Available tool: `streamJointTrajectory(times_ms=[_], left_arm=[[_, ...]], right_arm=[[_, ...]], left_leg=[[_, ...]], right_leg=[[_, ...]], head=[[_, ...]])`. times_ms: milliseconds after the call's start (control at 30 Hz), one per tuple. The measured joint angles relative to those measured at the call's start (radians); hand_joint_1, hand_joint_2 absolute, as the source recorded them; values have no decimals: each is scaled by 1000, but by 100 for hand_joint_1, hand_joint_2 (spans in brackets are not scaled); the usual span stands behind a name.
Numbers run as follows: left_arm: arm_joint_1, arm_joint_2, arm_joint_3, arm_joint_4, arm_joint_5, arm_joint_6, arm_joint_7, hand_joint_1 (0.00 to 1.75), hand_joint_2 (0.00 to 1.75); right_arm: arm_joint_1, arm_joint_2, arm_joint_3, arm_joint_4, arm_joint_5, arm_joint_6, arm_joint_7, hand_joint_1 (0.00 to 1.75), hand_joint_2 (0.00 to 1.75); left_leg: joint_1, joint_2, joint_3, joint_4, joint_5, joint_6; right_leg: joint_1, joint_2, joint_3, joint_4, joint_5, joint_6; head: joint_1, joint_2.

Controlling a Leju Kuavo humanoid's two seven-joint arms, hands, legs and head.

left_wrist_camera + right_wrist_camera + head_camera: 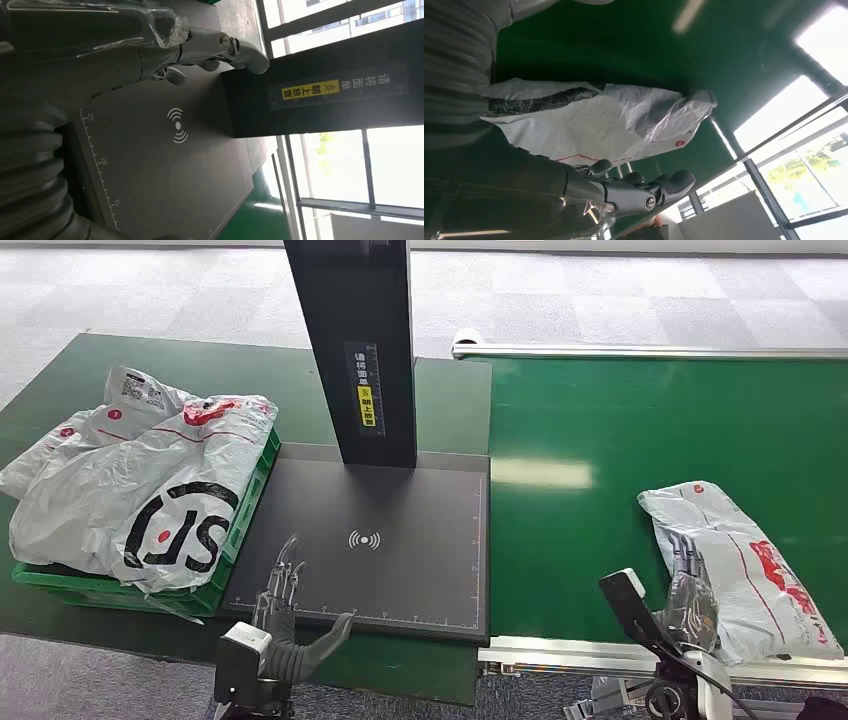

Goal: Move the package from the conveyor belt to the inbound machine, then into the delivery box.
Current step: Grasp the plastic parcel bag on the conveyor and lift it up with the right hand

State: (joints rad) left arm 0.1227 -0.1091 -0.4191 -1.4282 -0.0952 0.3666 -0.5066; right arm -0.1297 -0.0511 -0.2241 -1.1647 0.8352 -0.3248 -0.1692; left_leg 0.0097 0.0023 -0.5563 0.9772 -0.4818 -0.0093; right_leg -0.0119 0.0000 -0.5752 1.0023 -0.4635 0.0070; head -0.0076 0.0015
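Nearest me, my right hand point(690, 585) rests its fingers on the package point(745, 565), not closed around it. That package is a crumpled white poly mailer with red print, lying at the near right of the green conveyor belt point(600, 530). My left hand point(285, 615) hovers released, fingers apart, over the inbound machine point(400, 570). Filled delivery box point(245, 515) sits left.

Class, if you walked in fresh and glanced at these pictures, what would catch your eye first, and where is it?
First, the green crate at far left, heaped with white courier bags. Next, the black scanner post rising from the dark pad in the middle. Then the right hand on a white package on the green belt.
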Motion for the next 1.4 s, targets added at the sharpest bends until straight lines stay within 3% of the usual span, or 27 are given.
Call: streamJointTrajectory(times_ms=[267,467,633,767,1000,1200,1400], left_arm=[[0,0,12,-1,0,9,-2,0,175],[2,0,20,-12,3,27,-6,0,175],[6,3,25,-24,6,38,-6,0,175],[14,6,27,-30,9,41,-7,0,175],[17,8,29,-34,19,53,-13,0,175],[17,8,29,-34,29,72,-21,0,175],[17,8,37,-34,60,106,-31,0,175]], right_arm=[[-159,-103,-101,302,-9,-61,-38,0,175],[-254,-180,-138,525,57,-128,43,0,175],[-293,-225,-150,645,93,-128,106,2,175],[-313,-236,-155,701,96,-99,113,172,175],[-355,-231,-156,732,103,-77,77,175,175],[-383,-205,-151,713,116,-125,-41,175,175],[-354,-143,-67,489,113,-208,-100,175,175]], left_leg=[[0,0,0,0,0,0],[0,-1,0,0,0,0],[0,-1,0,0,0,0],[0,-1,0,0,0,0],[0,0,1,0,0,0],[0,0,2,0,0,0],[0,0,1,0,1,1]], right_leg=[[0,0,0,0,0,0],[0,0,0,0,0,0],[0,0,0,0,0,0],[0,0,1,0,0,0],[0,0,2,0,0,0],[0,0,3,0,1,0],[0,0,2,0,1,0]], head=[[0,0],[0,0],[0,0],[0,0],[0,0],[0,0],[0,0]])
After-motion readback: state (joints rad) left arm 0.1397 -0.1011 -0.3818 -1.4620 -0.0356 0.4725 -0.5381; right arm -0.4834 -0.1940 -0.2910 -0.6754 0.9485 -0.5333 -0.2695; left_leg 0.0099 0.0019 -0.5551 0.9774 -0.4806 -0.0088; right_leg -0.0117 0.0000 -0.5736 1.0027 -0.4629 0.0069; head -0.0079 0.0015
